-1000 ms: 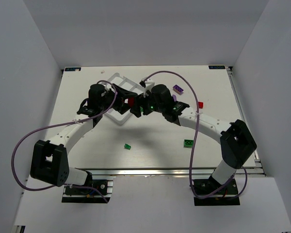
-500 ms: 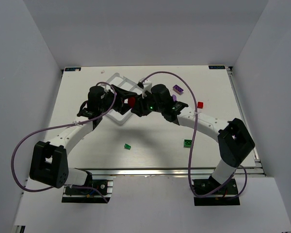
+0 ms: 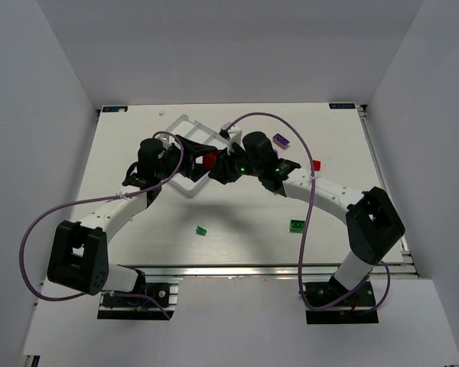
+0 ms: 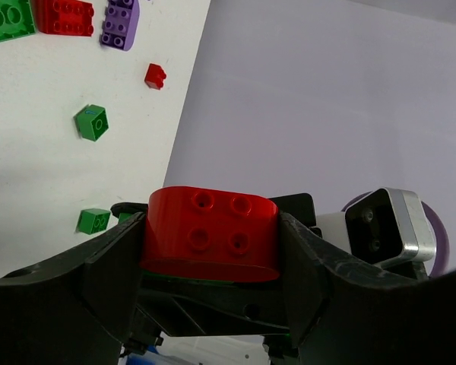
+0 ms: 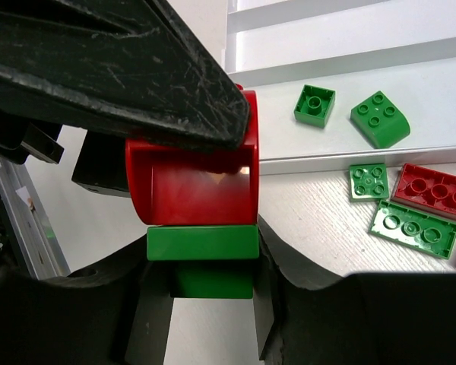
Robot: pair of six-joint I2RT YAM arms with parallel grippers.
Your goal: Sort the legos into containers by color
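A red rounded brick (image 4: pixel 210 228) is pinched by left claw (image 4: pixel 210 251), green brick (image 5: pixel 203 242) stuck under it by right claw (image 5: pixel 211 277). Probably to be pulled apart; tray (image 5: pixel 441 95) lies just beneath.

The left gripper (image 4: pixel 210 255) clamps a rounded red brick (image 4: pixel 209 228) (four studs showing), perhaps a green brick (image 4: pixel 205 280) beneath, loose legos (image 4: pixel 90 122) lying beyond.

Red rounded brick (image 4: pixel 209 232) atop green brick (image 5: pixel 203 242), gripped aloft, near white tray (image 3: pixel 185 119) holding loose legos (image 5: pixel 380 122)
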